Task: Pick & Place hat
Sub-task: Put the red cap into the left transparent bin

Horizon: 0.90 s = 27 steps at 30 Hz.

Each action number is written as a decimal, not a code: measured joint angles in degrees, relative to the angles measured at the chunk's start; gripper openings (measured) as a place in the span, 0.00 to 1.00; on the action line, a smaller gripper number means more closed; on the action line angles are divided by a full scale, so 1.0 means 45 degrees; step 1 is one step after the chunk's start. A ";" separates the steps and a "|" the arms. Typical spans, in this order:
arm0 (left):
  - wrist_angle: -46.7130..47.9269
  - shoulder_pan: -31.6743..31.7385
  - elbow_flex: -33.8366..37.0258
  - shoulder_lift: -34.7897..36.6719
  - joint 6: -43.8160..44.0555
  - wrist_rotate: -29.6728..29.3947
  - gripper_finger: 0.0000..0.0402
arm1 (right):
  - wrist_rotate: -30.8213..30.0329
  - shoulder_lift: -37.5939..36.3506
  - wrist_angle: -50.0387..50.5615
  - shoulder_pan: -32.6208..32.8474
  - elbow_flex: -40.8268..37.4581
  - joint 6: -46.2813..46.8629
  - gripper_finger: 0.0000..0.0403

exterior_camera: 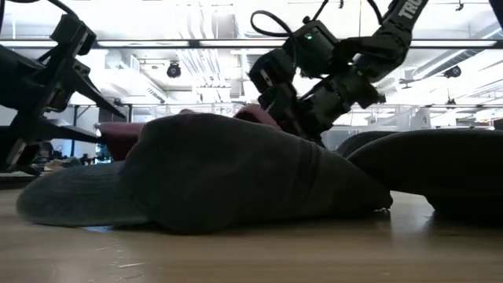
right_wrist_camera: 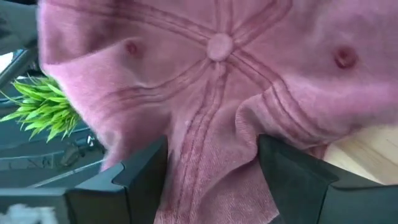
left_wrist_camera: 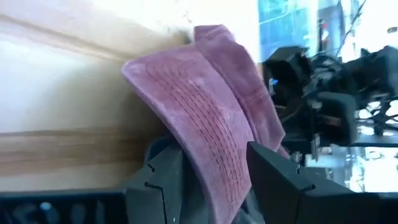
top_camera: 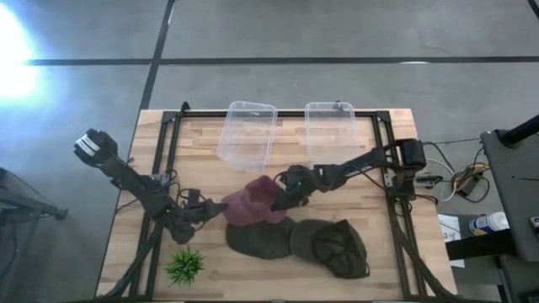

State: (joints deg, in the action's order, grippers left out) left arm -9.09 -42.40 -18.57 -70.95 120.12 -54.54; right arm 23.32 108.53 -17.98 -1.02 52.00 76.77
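Note:
The maroon hat (top_camera: 251,204) is a cloth cap near the table's middle, with its crown toward the right arm and its brim toward the left arm. My left gripper (top_camera: 216,210) is part open around the brim and my right gripper (top_camera: 283,199) is shut on the crown. Both show in the wrist views, the left gripper (left_wrist_camera: 217,186) and the right gripper (right_wrist_camera: 211,180). In the low view the maroon hat (exterior_camera: 118,130) stands behind a dark cap, which hides its underside. My left gripper has the brim (left_wrist_camera: 208,155) of the maroon hat between its two open fingers (left_wrist_camera: 163,183), coming level from the table's left. The brim stands on edge between the fingers. My right gripper pinches a bunched fold of the crown cloth (right_wrist_camera: 211,155) below the top button (right_wrist_camera: 219,45), between its two fingers (right_wrist_camera: 142,177). It comes slanting down from the table's right. The cloth puckers at the hold.
Two dark olive caps (top_camera: 263,240) (top_camera: 337,248) lie on the table just nearer than the maroon hat. Two clear plastic bins (top_camera: 248,130) (top_camera: 329,130) stand at the far edge. A small green plant (top_camera: 185,265) sits near the near left corner.

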 joint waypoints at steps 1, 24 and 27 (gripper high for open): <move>-0.0050 0.0022 -0.0001 -0.0091 0.0008 0.0099 0.40 | 0.0099 0.0095 0.0173 -0.0001 0.0156 -0.0105 0.61; -0.0913 0.0382 -0.0249 0.0591 -0.3603 -0.1080 0.03 | -0.0270 -0.0699 0.6247 0.0056 0.3278 -0.4296 0.61; -0.0827 0.0369 -0.0758 0.1339 -0.5354 -0.1016 0.02 | -0.1282 -0.1737 0.7773 0.0049 0.3245 -0.4962 0.61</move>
State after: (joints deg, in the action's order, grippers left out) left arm -12.81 -40.74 -21.98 -64.93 96.03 -59.11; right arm 17.55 100.72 17.00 -0.80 66.61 54.44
